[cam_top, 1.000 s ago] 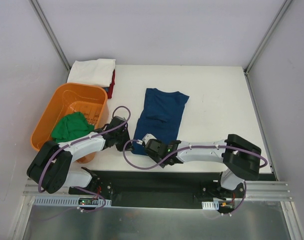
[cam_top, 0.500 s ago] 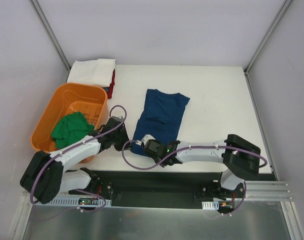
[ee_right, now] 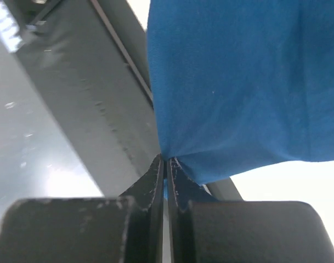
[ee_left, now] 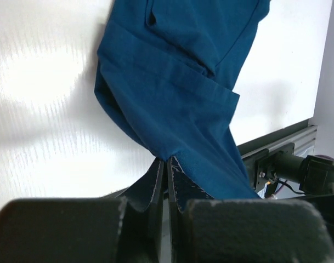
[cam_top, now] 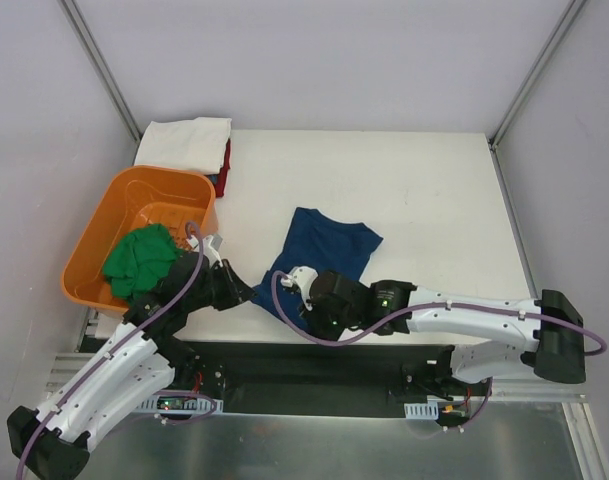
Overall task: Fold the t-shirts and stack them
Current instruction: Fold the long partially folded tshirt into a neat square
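Both of my end effectors are pressed together on cloth, each pinching the near hem of the navy blue t-shirt [cam_top: 324, 248]. The shirt lies as a long, narrow shape on the white tabletop [cam_top: 434, 200], close to the 6 o'clock edge, with its collar end pointing toward 12 o'clock. My left end effector [ee_left: 165, 164] grips a hem corner. From that wrist I see the stitched edge running into the pinch, and soft matte knit rising away in loose diagonal folds. A ribbed aluminium rail [ee_left: 276, 145] sits at 4 o'clock. My right end effector [ee_right: 165, 163] holds another point on the same hem. There the fabric hangs smooth and almost creaseless from 12 to 3 o'clock, with a dark metal beam [ee_right: 84, 93] slanting past at 10 o'clock. Only the top view shows the rest of the shirts. A crumpled green t-shirt [cam_top: 141, 258] is heaped inside the glossy orange tub [cam_top: 84, 245] at 9 o'clock. At the 10 o'clock corner, a folded white t-shirt [cam_top: 184, 143] rests on a red t-shirt [cam_top: 225, 165], of which only a thin edge peeks out. The top view shows my two grips close together at the shirt's near end, but only the left one's closed tips. The right one's show only from its wrist camera.
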`<action>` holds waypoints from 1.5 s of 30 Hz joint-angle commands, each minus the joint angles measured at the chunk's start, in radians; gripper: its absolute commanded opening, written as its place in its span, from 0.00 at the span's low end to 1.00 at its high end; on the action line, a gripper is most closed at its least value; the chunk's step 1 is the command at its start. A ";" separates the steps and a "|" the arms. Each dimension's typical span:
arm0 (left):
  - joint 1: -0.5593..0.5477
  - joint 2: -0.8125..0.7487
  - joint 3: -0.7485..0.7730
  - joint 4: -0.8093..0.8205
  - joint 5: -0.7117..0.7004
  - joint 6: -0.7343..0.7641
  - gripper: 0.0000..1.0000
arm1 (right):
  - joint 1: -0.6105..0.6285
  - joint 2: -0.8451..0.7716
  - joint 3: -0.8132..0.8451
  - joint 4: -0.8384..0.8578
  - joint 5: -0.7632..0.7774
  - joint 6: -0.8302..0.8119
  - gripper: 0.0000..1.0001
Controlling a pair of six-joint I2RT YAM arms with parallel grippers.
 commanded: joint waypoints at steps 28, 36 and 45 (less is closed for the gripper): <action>-0.004 0.643 0.649 0.060 -0.124 0.165 0.00 | -0.656 -0.087 0.227 -0.194 -0.085 -0.155 0.01; 0.065 0.947 0.865 0.060 -0.047 0.208 0.00 | -0.834 0.145 0.334 -0.179 -0.164 -0.179 0.01; 0.091 1.243 1.080 0.060 0.045 0.254 0.00 | -0.908 0.291 0.410 -0.171 -0.160 -0.163 0.01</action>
